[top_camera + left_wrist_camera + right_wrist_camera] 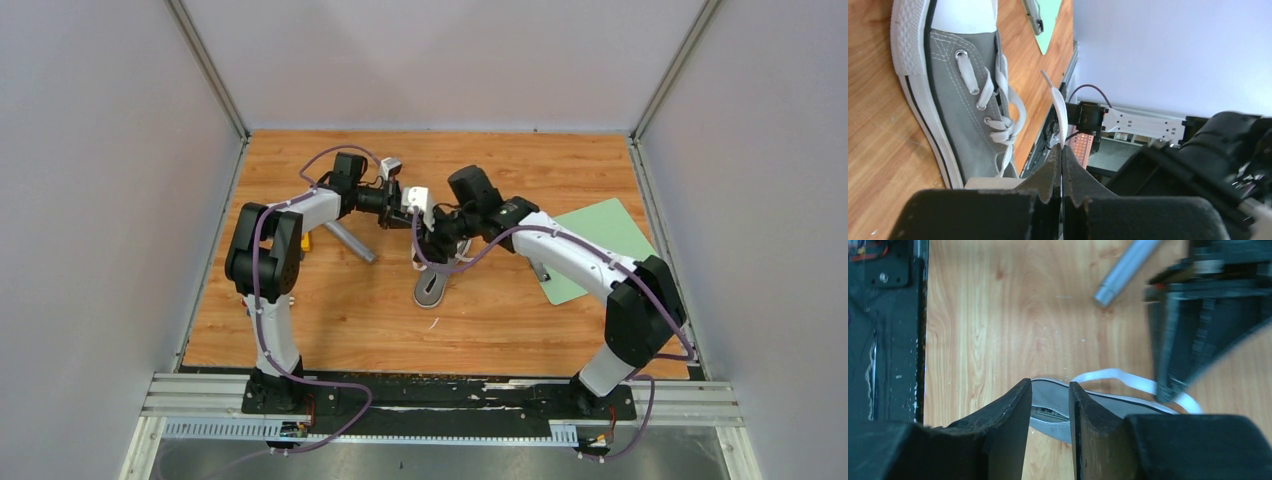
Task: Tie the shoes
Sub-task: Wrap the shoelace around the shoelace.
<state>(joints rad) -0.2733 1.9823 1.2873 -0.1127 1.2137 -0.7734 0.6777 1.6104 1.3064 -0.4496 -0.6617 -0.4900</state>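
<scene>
Left claw [1062, 150] is pressing together on one white lace [1060, 107], gripping it a little below its plastic tip [1046, 76]. The free end is standing up past the fingertips.

The sneaker [955, 95] is lying on the wooden surface [873, 165], just beyond this claw and off to one side. The toe cap is pointing away from the claw.

Right claw [1049, 384] is hovering with its fingers apart and nothing between them. The heel end of the sneaker is showing directly under the gap. A loose band of lace is curving away past this claw's right finger, toward the dark bulk of the left claw.

Progress, as I judge it:
- The lace is running through the eyelets [962, 54] and crossing over the tongue, so the lacing looks done.
- No bow is showing anywhere.
- Strands are bunching near the eyelets closest to the left claw. I cannot tell whether that is a first knot or just slack.
- One end is being held up. I am not finding the other end in any view.

The tying itself looks barely begun. Finding the second end, crossing, tucking, pulling snug and looping the bow all seem to be remaining.

A metal rod [1125, 267] is lying well beyond the right claw. A green mat [590, 240] is sitting well apart from both claws.
</scene>
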